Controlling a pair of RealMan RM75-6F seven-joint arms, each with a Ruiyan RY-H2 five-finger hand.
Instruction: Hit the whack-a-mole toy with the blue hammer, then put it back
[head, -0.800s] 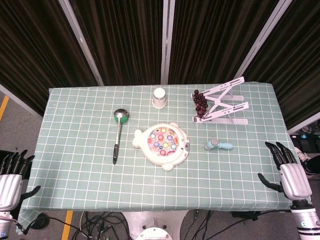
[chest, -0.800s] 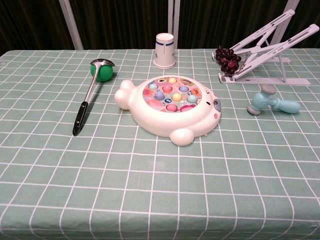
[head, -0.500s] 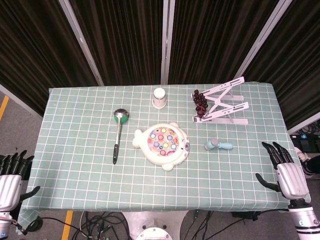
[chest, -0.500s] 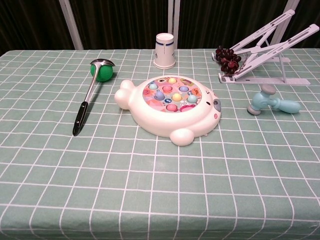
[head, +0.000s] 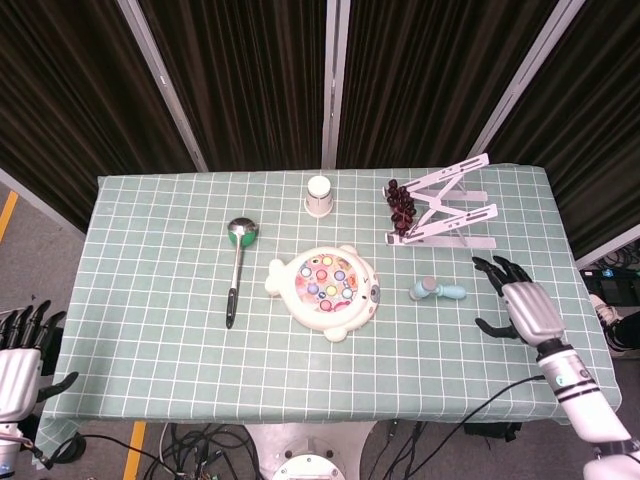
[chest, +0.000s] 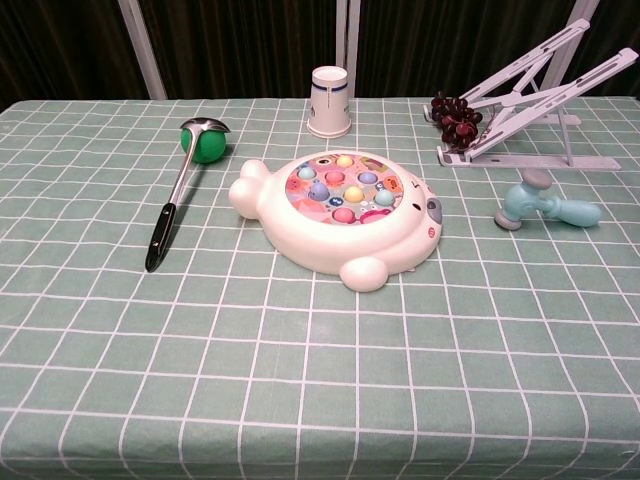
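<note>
Lying on the surface (head: 150, 250), the blue hammer (head: 437, 290) is to the right of the whack-a-mole toy (head: 325, 290). Right hand (head: 524, 308) hovers near it, fingers spread, holding nothing. Left hand (head: 20, 355) is open too, beside the surface edge.

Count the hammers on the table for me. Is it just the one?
1. The blue hammer lies right of the whack-a-mole toy, in front of the white folding stand. The right hand is beside it, not touching. Neither view shows another.
</note>
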